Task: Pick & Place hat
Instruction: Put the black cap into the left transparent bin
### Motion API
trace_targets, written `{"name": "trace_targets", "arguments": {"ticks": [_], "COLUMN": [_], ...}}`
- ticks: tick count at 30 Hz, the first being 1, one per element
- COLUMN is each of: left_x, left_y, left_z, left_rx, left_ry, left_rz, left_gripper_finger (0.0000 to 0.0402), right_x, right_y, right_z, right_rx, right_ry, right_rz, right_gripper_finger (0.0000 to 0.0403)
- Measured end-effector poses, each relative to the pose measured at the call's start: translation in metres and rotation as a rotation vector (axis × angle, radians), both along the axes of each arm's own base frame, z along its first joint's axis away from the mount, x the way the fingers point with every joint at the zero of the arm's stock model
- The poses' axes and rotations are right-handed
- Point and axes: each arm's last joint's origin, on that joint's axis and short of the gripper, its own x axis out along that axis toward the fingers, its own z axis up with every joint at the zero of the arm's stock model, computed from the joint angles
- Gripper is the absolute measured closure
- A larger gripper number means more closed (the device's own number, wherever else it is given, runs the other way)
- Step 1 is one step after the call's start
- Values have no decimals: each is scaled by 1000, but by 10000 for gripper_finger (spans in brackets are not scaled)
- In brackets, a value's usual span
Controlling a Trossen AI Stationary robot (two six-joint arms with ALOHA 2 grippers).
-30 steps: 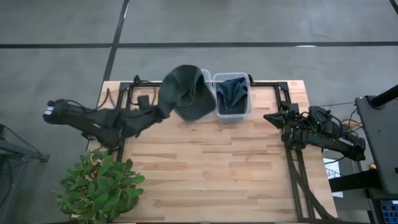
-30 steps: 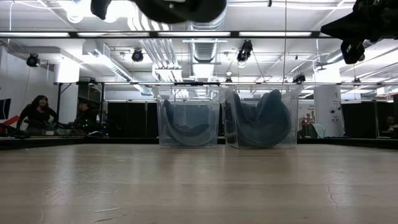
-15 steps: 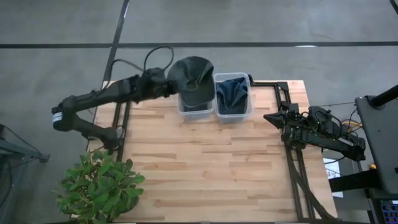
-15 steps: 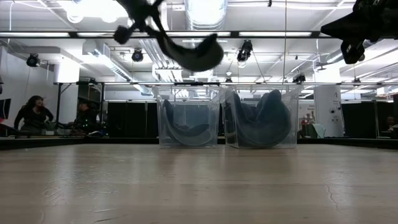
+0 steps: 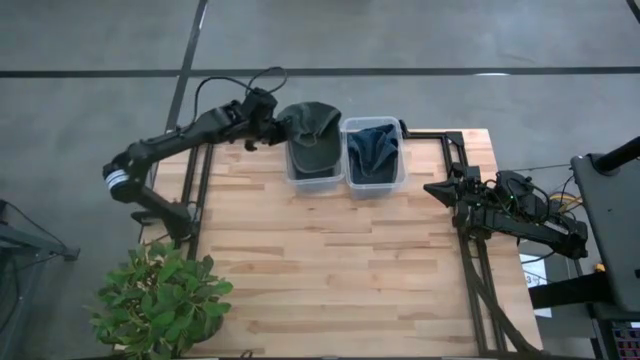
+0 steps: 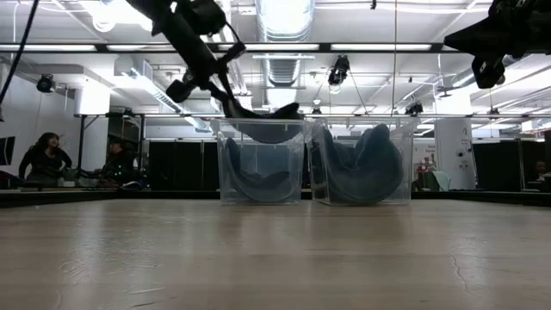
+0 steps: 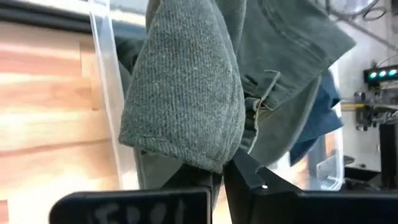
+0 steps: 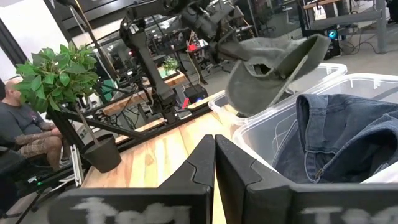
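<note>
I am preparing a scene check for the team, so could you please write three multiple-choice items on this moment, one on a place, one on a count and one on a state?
1. Where is the green hat?
A. flat on the table
B. over the left clear bin
C. beside the plant

2. How many clear bins stand on the table?
A. one
B. two
C. three

3. What is the left tool doing?
A. hanging open
B. lying on the table
C. clamped on the hat

Key: B, the hat hangs over that bin's rim; B, the second, the right clear bin, holds blue fabric; C, its fingers pinch the hat's cloth.
</note>
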Motion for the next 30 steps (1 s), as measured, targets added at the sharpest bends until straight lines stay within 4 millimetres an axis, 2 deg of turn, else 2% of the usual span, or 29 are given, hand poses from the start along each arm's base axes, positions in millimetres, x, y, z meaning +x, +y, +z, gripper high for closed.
{"name": "trace_targets", "arguments": {"ticks": [7,12,14,19,30], "left_x": [11,15,16,17,15], "left_y": [6,10,11,11,11], "left_z": [-21,-29,-31,-32,-31], "left_rx": [-83,-115,-126,-126,-101], "left_ry": [47,55,57,60,70], "left_rz": [-39,-46,-42,-45,-60], "left_gripper_finger": [388,387,376,340,332], "right_x": [0,0,0,0,0], "right_y": [0,0,0,0,0], "right_z": [0,0,0,0,0], "right_rx": [0,0,0,1,1], "right_ry": [0,0,0,-1,-1], "right_rz": [0,0,0,0,0], "right_gripper_finger": [394,394,394,394,394]}}
